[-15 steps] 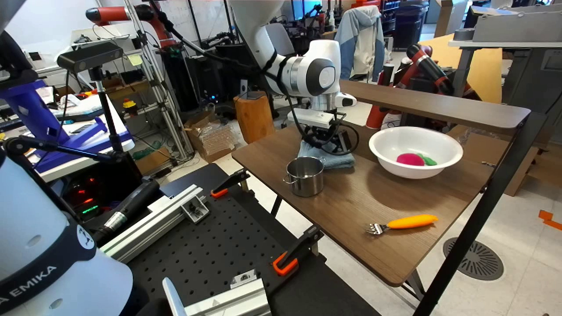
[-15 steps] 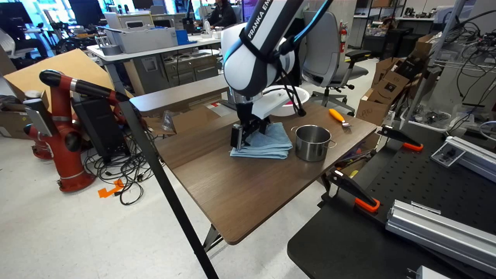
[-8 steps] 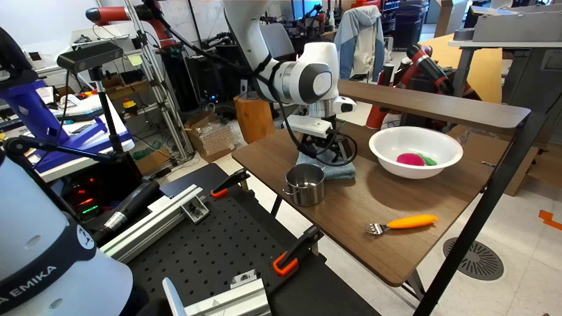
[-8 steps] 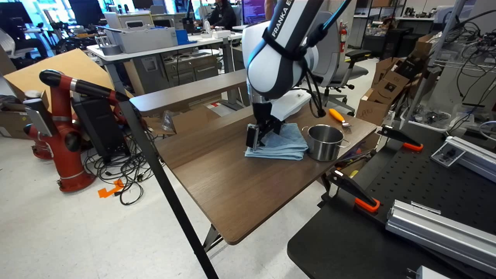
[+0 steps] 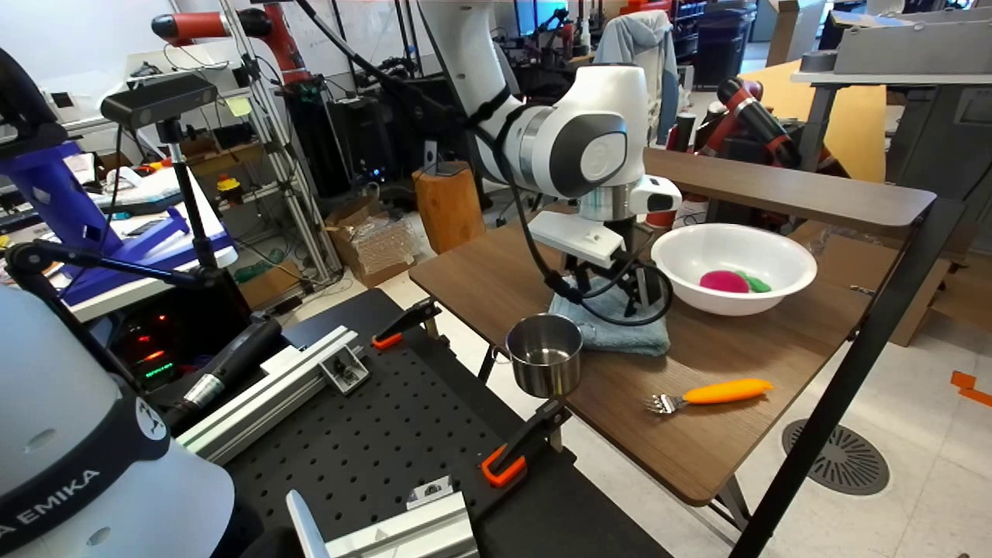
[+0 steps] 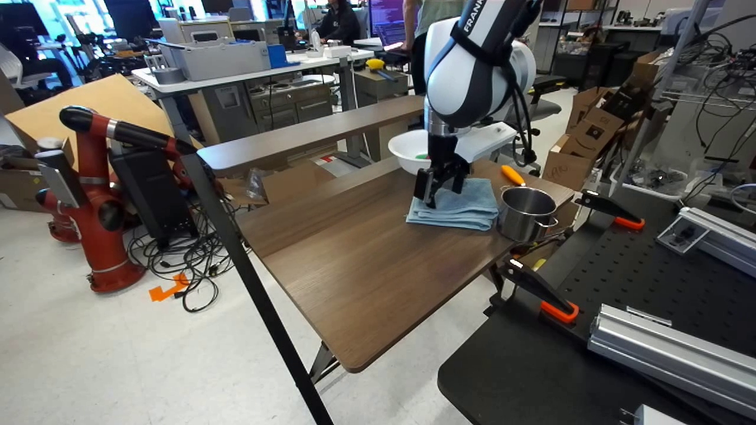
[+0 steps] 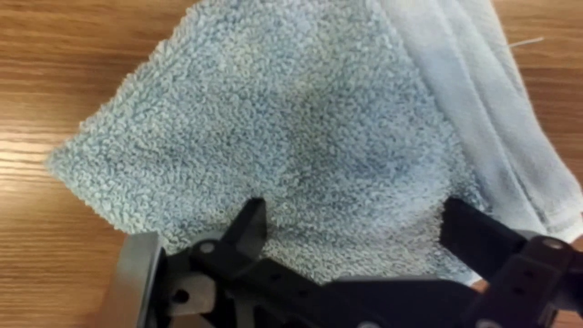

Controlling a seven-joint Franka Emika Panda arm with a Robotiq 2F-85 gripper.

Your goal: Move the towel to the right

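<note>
The towel (image 7: 296, 123), folded in layers, lies on the bench (image 6: 354, 295), with the tool (image 7: 353, 207) directly over it. In the wrist view the fingers (image 7: 253, 228) stand wide apart, a broad span of cloth visible between them; the tips reach the towel's upper face, but how firmly they bear on it cannot be told. In both exterior views the towel sits between the cup (image 6: 525, 217) and the bowl (image 5: 732, 305), just beside the cup; contact between the two cannot be judged. The cup stands at the bench's edge. The bowl holds a pink item (image 5: 725, 281) and a green item (image 5: 754, 283). A fork (image 5: 709, 394) with an orange handle lies near.
</note>
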